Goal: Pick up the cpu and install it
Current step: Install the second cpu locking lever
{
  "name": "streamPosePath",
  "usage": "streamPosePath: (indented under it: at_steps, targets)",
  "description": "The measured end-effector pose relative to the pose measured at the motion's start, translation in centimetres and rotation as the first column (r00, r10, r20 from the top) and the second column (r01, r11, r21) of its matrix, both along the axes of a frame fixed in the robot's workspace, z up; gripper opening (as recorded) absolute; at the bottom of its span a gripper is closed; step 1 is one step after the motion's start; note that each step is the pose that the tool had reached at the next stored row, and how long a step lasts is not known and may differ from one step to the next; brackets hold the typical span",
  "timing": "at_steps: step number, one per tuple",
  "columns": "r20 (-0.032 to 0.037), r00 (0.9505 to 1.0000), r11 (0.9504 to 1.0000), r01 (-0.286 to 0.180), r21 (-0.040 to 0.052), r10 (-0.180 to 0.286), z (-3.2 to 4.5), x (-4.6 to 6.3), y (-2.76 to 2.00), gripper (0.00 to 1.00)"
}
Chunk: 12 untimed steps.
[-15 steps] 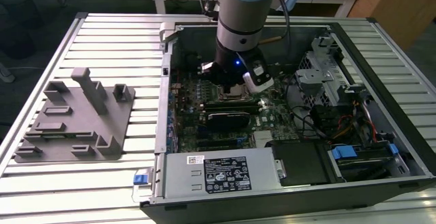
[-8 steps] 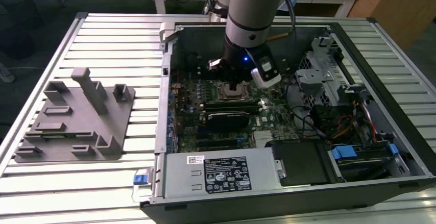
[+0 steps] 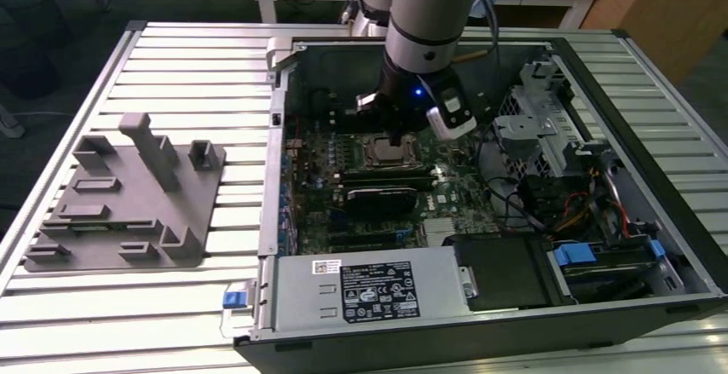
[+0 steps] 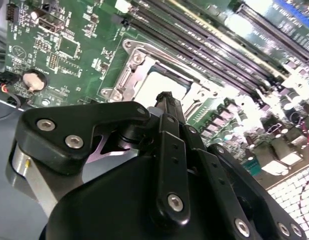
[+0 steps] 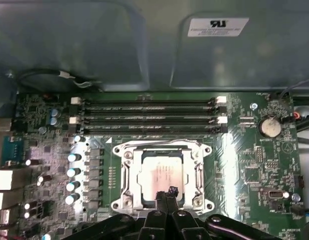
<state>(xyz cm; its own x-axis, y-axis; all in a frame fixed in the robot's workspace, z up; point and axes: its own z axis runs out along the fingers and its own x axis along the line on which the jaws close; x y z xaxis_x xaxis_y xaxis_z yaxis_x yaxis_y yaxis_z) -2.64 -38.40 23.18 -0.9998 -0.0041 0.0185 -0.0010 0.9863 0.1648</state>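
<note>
While the gripper (image 5: 166, 194) is held with fingers pinched together and nothing between them, just over the cpu (image 5: 159, 174) lying in the socket (image 5: 125, 155), a tilted chip is judged possible, since any downward nudge could bend contacts.

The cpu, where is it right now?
The cpu sits in the motherboard socket, just below the claw in the first wrist view, beside the memory slots.
</note>
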Motion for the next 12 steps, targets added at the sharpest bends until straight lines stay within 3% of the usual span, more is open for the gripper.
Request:
streamPosePath:
  at_steps: [6, 12]
  targets:
    - [0.0001, 1.0, 1.0, 0.0, 0.0001, 0.0, -0.01, 0.3, 0.51, 0.11]
    - [0.0001, 1.0, 1.0, 0.0, 0.0001, 0.0, -0.01, 0.31, 0.58, 0.11]
